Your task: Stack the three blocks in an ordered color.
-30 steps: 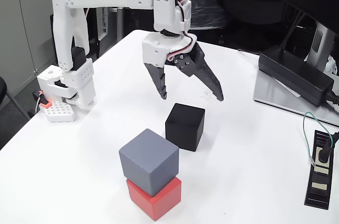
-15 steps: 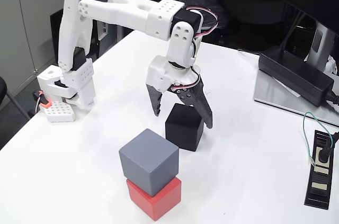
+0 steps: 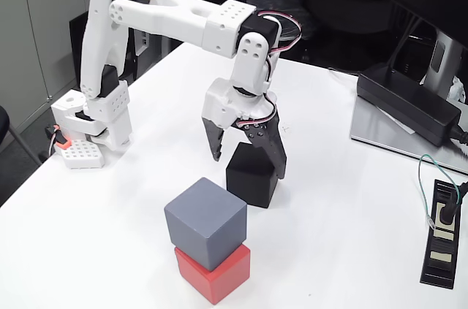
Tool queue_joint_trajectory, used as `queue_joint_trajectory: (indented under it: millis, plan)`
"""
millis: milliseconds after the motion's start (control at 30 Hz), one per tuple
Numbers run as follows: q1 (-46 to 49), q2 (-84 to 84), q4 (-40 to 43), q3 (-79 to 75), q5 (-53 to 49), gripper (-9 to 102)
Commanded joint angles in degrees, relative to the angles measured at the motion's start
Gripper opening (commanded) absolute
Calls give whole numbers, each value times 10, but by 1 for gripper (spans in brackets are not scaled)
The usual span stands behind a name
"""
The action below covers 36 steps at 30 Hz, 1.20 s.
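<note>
While astride the black cube (image 3: 251, 175), jaws wide open, touching.

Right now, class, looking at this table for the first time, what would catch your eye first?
First the white arm reaching over the table, its dark gripper straddling the black cube mid-table, one finger on each side. Next, near the front edge, the blue-grey cube sitting on the red cube, twisted a little off square.
</note>
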Motion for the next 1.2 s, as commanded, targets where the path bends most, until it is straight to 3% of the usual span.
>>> queue_joint_trajectory:
  millis: [0, 300, 533, 700, 1167]
  plan:
    - [-4, 4, -6, -10, 4, 25]
    - [2, 8, -66, -9, 4, 8]
    - [2, 11, -57, -33, 4, 8]
    - [5, 13, 15, -112, 4, 7]
    - [43, 153, 9, -175, -29, 8]
